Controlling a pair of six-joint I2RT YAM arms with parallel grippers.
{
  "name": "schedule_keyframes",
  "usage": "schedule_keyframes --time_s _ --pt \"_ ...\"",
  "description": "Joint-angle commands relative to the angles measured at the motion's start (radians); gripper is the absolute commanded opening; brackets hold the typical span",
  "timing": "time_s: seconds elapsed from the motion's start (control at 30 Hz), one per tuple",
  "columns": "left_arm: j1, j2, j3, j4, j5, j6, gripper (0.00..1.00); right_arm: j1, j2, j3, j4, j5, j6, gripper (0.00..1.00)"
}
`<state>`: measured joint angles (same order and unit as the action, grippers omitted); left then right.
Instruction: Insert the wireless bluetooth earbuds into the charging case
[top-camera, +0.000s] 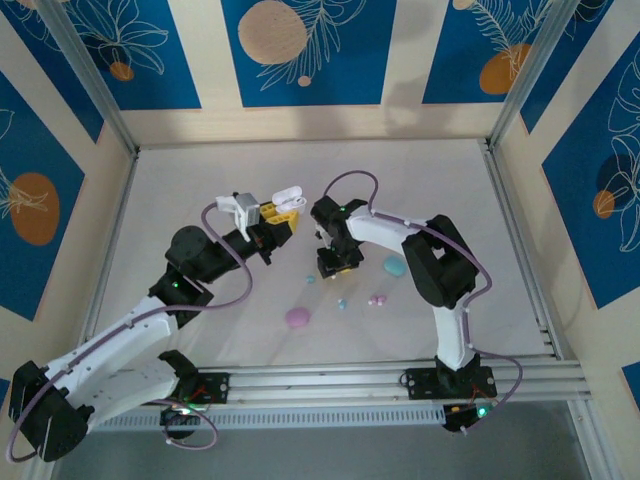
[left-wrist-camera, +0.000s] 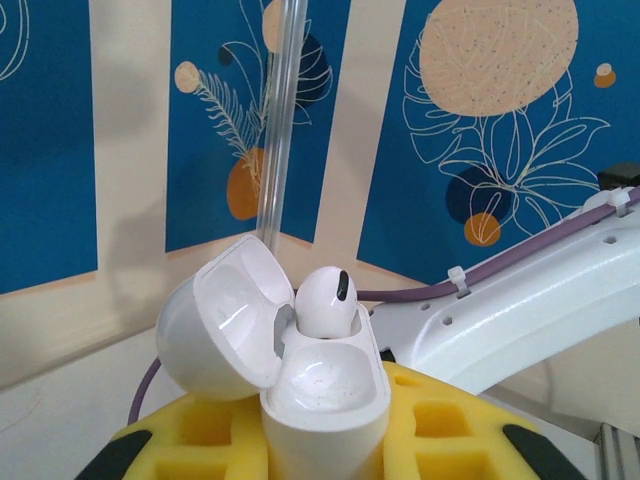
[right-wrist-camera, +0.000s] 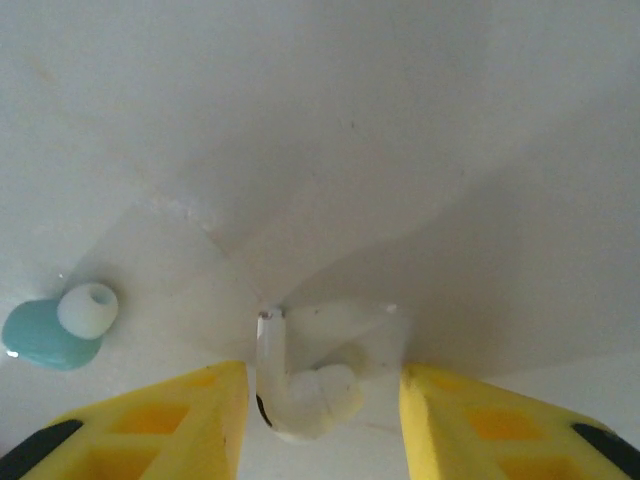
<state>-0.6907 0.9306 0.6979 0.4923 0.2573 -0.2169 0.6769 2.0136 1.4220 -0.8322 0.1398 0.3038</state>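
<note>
Left hand (top-camera: 268, 218) clenches the open white case (left-wrist-camera: 325, 385); right hand (right-wrist-camera: 322, 420), released, straddles a white earbud (right-wrist-camera: 305, 400) on the worktop (right-wrist-camera: 400, 150); risk: off-centre closing flicks it away.

one earbud (left-wrist-camera: 325, 298) sits in the case (left-wrist-camera: 325, 405), another earbud (right-wrist-camera: 305, 398) lies between the right tool's (right-wrist-camera: 322, 368) fingers (right-wrist-camera: 190, 425)

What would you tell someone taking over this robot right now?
Left gripper: shut on the open white charging case, held up off the table.
Right gripper: open, down at the table, fingers either side of the loose white earbud, not gripping it.
Done: the seated white earbud sits in the case.
Left: grasp and seat the loose one. A teal earbud and pink earbuds lie loose near the teal case and pink case.
</note>
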Motion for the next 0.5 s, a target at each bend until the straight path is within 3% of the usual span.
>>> schedule_keyframes --time_s 0.0,0.47 --pt "-0.008 -0.014 0.000 0.004 -0.012 0.022 0.11 0.006 0.017 0.032 -0.036 0.029 -0.027 0.43" --pt "-0.008 -0.014 -0.012 0.007 -0.021 0.005 0.12 -0.058 -0.014 0.010 -0.013 -0.022 0.010 0.34"
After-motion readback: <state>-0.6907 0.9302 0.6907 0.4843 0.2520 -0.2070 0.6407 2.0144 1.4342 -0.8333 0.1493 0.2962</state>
